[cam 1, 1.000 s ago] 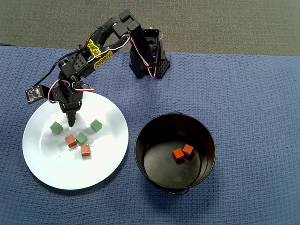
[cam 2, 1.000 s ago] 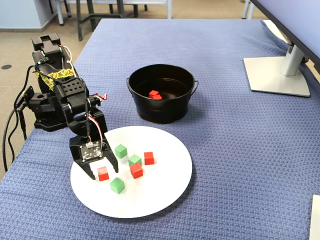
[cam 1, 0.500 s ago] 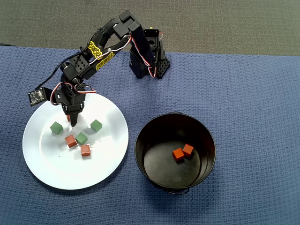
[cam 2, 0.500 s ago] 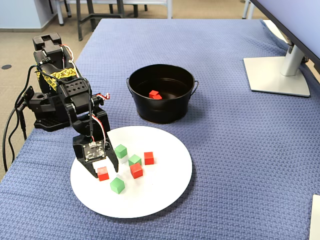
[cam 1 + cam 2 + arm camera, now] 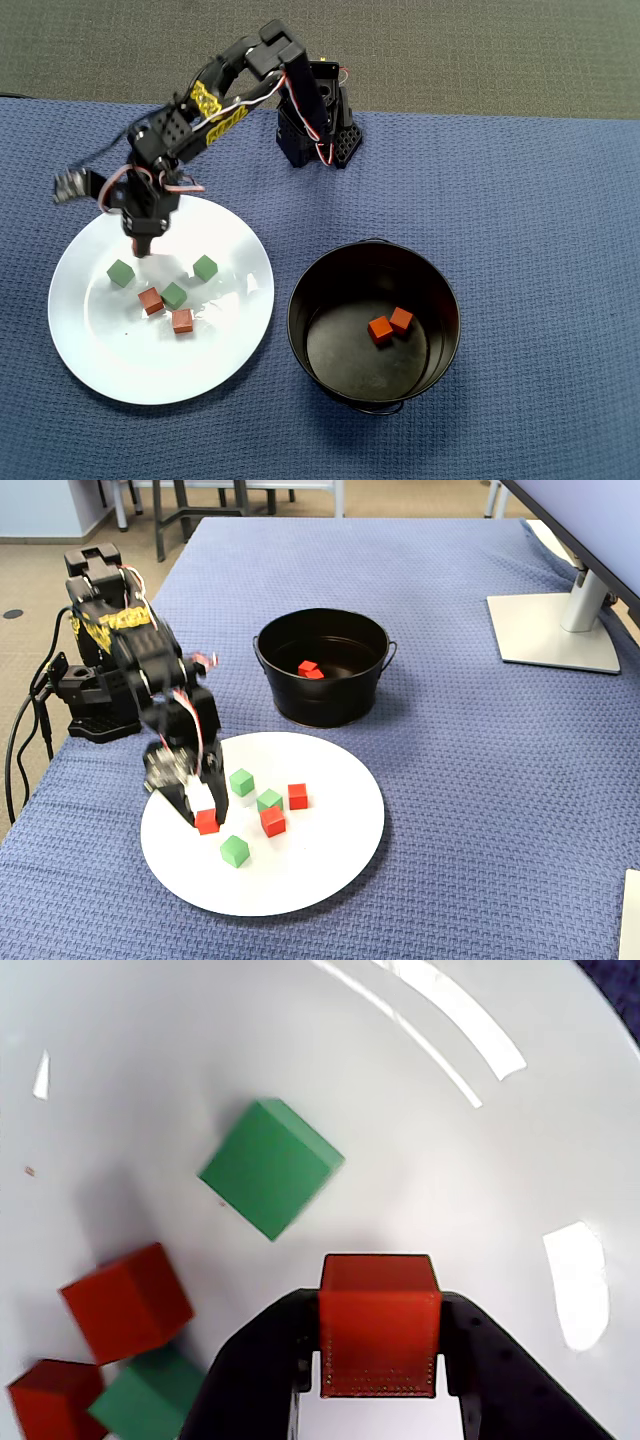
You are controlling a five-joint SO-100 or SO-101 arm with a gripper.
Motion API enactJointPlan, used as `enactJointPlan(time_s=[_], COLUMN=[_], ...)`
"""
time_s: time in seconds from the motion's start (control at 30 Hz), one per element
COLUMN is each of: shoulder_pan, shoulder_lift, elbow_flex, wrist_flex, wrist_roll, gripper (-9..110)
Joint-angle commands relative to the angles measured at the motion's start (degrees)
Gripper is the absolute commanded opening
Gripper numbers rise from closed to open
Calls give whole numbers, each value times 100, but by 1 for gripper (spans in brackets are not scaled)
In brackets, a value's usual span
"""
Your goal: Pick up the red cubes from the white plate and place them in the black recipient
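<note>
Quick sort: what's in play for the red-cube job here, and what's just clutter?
In play:
- gripper, shut on a red cube
- two red cubes loose on the white plate
- black recipient, two red cubes inside

Clutter:
- three green cubes on the plate
- monitor stand

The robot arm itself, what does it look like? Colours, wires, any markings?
The arm is black plastic, built of blocky jointed segments on a black base. A yellow patterned band marks one segment. Thin red and white wires loop outside the joints. The gripper has two curved, matte black fingers.
</note>
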Motion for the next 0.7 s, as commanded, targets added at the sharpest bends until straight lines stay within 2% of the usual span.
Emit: enactJointPlan(time_s=[0.0,0.2,0.47,0.67], shoulder_pan=[-299,-1327,-3393,-4913], shoulder_lift=[817,1213,1547,1802], elbow_flex=[-1037,-1512,-2048,-1784], wrist_flex=[756,1187,1890,1872], wrist_roll=[642,1187,2461,3472], gripper=[0,0,0,0])
